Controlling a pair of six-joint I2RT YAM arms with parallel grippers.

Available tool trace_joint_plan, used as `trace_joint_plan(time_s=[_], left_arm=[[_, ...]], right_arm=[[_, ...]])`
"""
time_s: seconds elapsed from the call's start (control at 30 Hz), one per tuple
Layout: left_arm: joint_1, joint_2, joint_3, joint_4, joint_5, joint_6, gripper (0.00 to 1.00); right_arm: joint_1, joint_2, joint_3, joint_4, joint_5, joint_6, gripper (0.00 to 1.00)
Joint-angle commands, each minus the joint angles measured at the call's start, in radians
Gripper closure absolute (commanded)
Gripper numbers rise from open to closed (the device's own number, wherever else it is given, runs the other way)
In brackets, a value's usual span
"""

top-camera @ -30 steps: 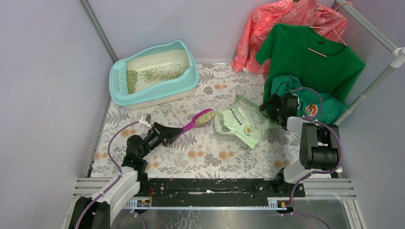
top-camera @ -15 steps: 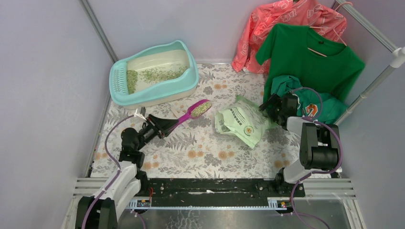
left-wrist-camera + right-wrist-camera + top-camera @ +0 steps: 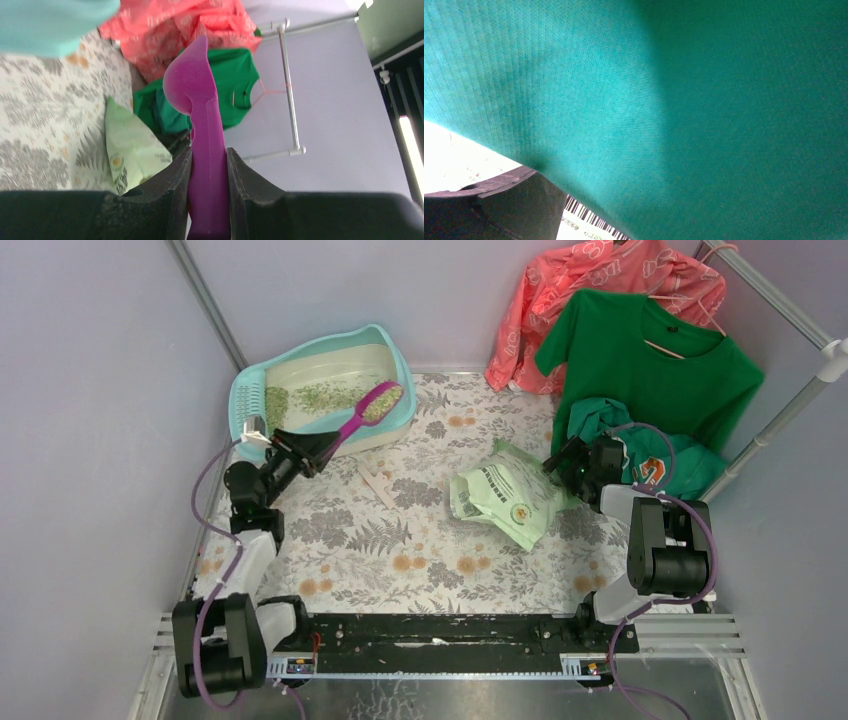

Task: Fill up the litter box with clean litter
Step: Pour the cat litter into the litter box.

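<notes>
Around your work you have a light green bag (image 3: 510, 495) lying mid-worktop (image 3: 420, 550), a small white strip (image 3: 378, 483) beside it, and a coral garment (image 3: 590, 285) and a green T-shirt (image 3: 650, 360) hanging at the back right. A teal cloth (image 3: 665, 465) fills nearly all of your right wrist view. Your right pincer (image 3: 560, 462) sits at the bag's right edge with its jaws spread wide. Your left pincer (image 3: 305, 445) is clamped on the handle of the purple scoop (image 3: 365, 412), whose bowl carries granules above the right part of the litter box (image 3: 405, 390). The box sits at the back left, its grate at the left end. The clean litter (image 3: 320, 397) lies thinly across the cream basin, thicker near the grate.
</notes>
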State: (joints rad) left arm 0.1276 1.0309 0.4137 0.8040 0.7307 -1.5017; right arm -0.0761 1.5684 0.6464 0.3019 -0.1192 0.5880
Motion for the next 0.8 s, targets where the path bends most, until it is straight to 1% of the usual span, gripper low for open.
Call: trace_joint_plan(time_s=[0.0,0.1,0.23,0.3,0.4,0.47,0.53,0.7,0.77], left_arm=[[0.077,0.105,0.127,0.110,-0.021,-0.006,0.94],[0.098,0.202,0.206,0.116,-0.056,0.018,0.94],[0.099,0.320,0.322,0.059,-0.120,0.102,0.94],[0.093,0.364,0.385,-0.020,-0.156,0.174,0.94],[0.064,0.407,0.487,-0.194,-0.225,0.341,0.94],[0.028,0.422,0.565,-0.359,-0.314,0.486,0.95],[-0.017,0.431,0.635,-0.513,-0.441,0.619,0.95],[-0.105,0.484,0.757,-0.691,-0.656,0.841,0.95],[-0.152,0.498,0.799,-0.764,-0.791,0.919,0.95]], right_arm=[[0.006,0.029,-0.039,-0.076,-0.034,-0.003,0.00],[0.006,0.028,-0.039,-0.074,-0.035,-0.004,0.00],[0.006,0.025,-0.043,-0.071,-0.036,-0.002,0.00],[0.006,0.024,-0.044,-0.070,-0.036,-0.002,0.00],[0.006,0.023,-0.044,-0.069,-0.037,-0.001,0.00],[0.006,0.021,-0.045,-0.068,-0.038,-0.002,0.00],[0.006,0.020,-0.047,-0.067,-0.037,-0.002,0.00],[0.006,0.020,-0.049,-0.064,-0.039,-0.002,0.00],[0.006,0.020,-0.048,-0.064,-0.038,-0.002,0.00]])
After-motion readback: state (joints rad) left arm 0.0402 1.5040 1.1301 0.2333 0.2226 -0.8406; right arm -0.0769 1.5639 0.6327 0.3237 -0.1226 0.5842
